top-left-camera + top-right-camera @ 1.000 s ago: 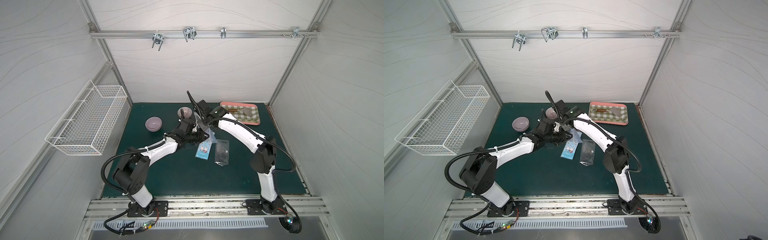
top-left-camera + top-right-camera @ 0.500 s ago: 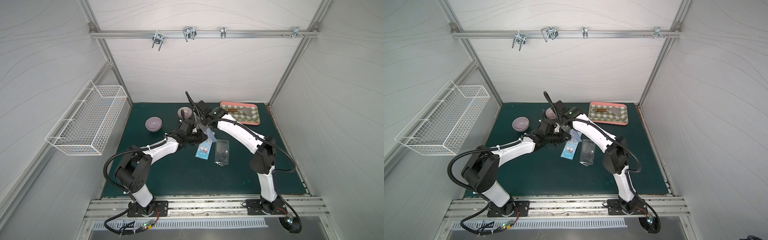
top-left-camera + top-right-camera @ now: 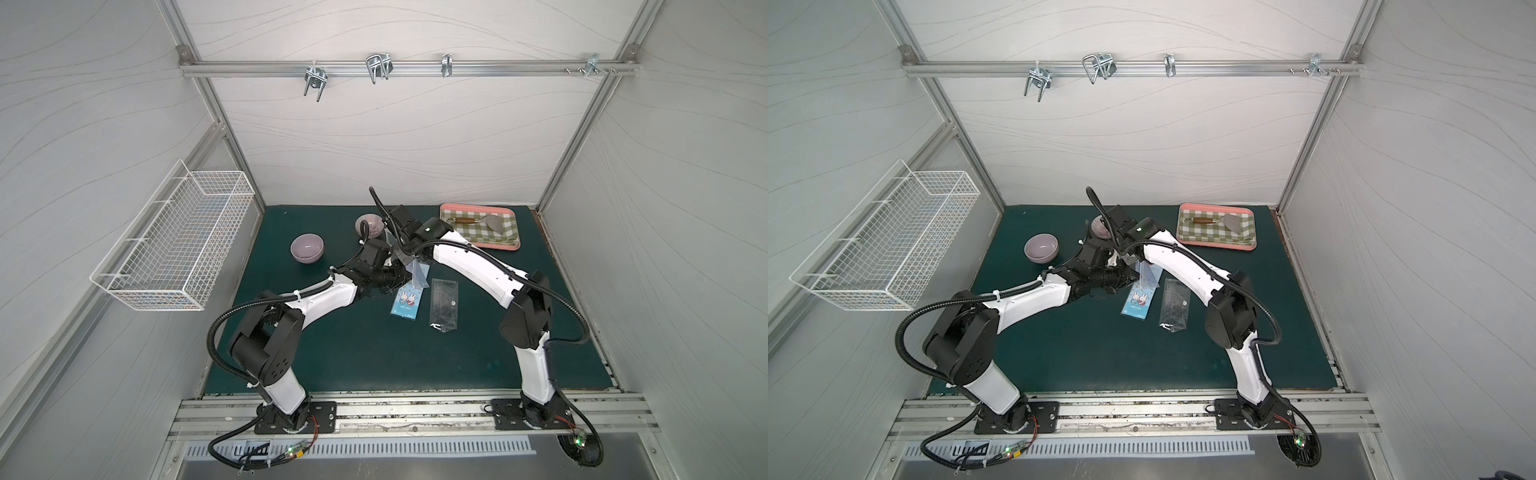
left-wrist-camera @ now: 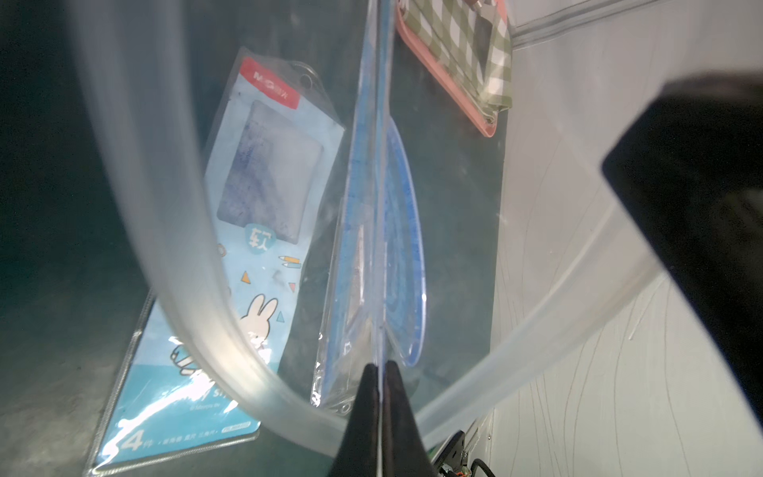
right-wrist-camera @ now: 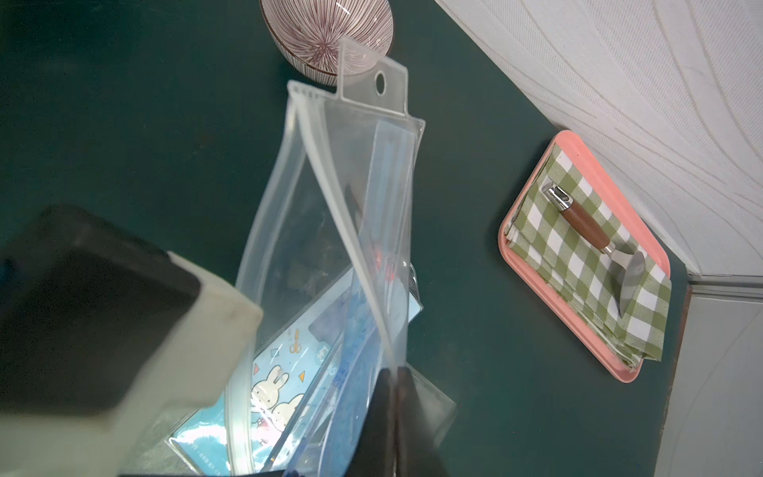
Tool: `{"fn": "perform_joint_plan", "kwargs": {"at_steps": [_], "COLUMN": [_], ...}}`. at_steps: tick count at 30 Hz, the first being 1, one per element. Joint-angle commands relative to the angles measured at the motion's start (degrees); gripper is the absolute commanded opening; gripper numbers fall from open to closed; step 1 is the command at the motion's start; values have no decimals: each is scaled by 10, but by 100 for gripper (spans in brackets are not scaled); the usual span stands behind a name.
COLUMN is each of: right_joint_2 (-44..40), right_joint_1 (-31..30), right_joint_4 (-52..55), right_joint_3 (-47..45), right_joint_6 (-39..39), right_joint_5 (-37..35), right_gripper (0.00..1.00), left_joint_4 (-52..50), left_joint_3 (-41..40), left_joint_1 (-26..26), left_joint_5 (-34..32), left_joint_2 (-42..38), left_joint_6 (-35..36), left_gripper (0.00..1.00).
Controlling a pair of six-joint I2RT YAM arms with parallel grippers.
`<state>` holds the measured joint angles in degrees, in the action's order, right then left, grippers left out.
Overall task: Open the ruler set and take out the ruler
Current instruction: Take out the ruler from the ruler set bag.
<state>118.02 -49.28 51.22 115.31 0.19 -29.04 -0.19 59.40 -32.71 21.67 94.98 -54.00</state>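
While right gripper clamps open clear pouch by its wall, left gripper, just near-left, sits in pouch mouth, jaws pinched on blue ruler edge.

Tray in the table's far right corner, cloth and spatula on it, far bowl and nearer bowl left of it, card mid-table, sleeve just right, pouch above card's far end, rulers inside.

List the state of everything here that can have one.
pouch: mouth open, held up.
blue ruler: inside pouch, gripped.
left pincer: shut on blue ruler.
right pincer: shut on pouch.
bunny card: flat on mat.
lilac bowl: upright, empty.
striped bowl: upright.
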Motion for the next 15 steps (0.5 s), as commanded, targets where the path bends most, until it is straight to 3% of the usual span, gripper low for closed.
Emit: {"fn": "perform_joint_plan", "kwargs": {"at_steps": [1, 15], "right_joint_2": [-4, 0], "right_joint_1": [-10, 20], "right_joint_4": [0, -12], "right_joint_3": [-20, -39], "right_joint_6": [0, -13], "right_joint_5": [-12, -50], "right_gripper": [0, 0], "left_joint_4": [62, 17], "left_joint_3": [21, 39], "left_joint_1": [-5, -5], "left_joint_5": [0, 0], "left_joint_2": [-17, -37], "left_joint_6": [9, 29], "left_gripper": [0, 0]}}
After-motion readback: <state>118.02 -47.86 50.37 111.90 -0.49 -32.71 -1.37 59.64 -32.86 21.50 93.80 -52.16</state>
